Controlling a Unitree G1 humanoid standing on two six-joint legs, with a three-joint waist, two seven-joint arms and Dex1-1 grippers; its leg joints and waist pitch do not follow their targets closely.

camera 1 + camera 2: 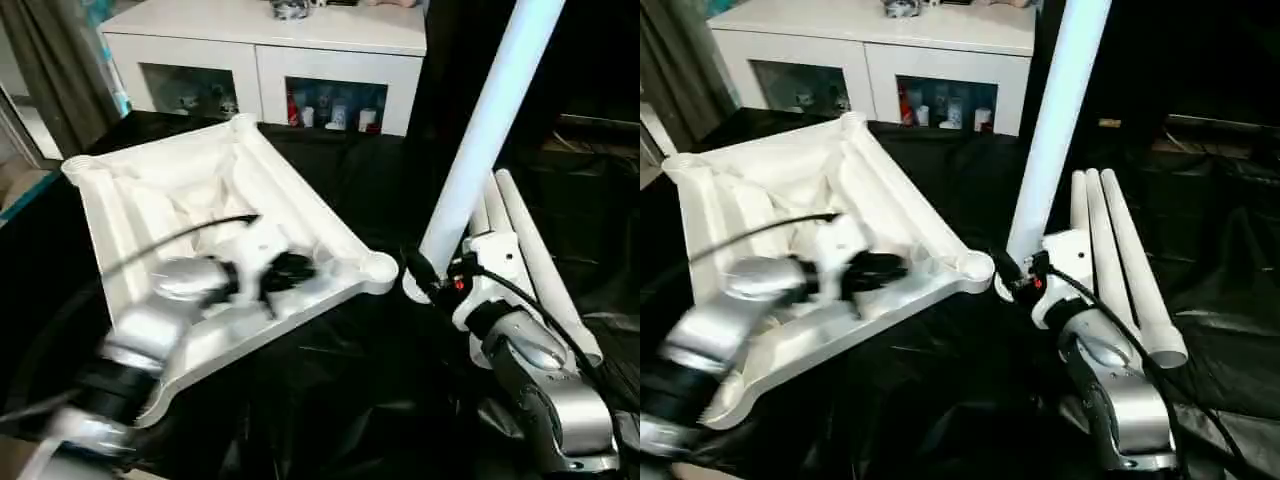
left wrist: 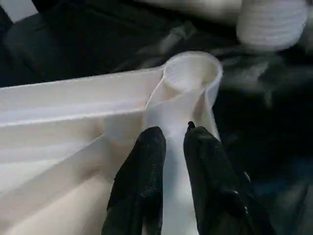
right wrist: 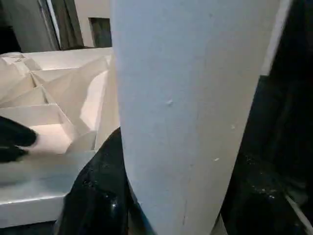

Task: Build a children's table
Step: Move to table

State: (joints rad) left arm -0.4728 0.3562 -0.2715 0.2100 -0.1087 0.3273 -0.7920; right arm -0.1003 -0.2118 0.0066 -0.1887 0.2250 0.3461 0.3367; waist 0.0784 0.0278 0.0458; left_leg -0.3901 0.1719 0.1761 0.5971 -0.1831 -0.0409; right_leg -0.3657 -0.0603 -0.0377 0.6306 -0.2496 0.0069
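Left eye view shows the children's table top (image 1: 215,215) lying upside down on black sheeting (image 1: 330,400), ribbed underside up. The left tool (image 1: 285,272) is moving fast over the rim near the corner socket (image 1: 378,265) at about four o'clock of the top; in the left wrist view its fingers (image 2: 146,161) stand slightly apart, astride a rib that runs to that socket, clamped on nothing I can make out. The right tool (image 1: 1015,278) is closed around the thick end of one white leg (image 1: 490,120), which rises steeply toward one o'clock, its foot just beside the socket but not in it. Three spare legs (image 1: 525,250) lie side by side at three o'clock, behind the right forearm. A white cabinet (image 1: 300,60) stands at twelve o'clock.

The likely trouble is alignment: the leg leans, so pressed down now it could catch the socket's lip and skid off. With the left tool not gripping, that shove could slide or tip the top on the slick sheeting. The leg's long free end could also twist in the grip.
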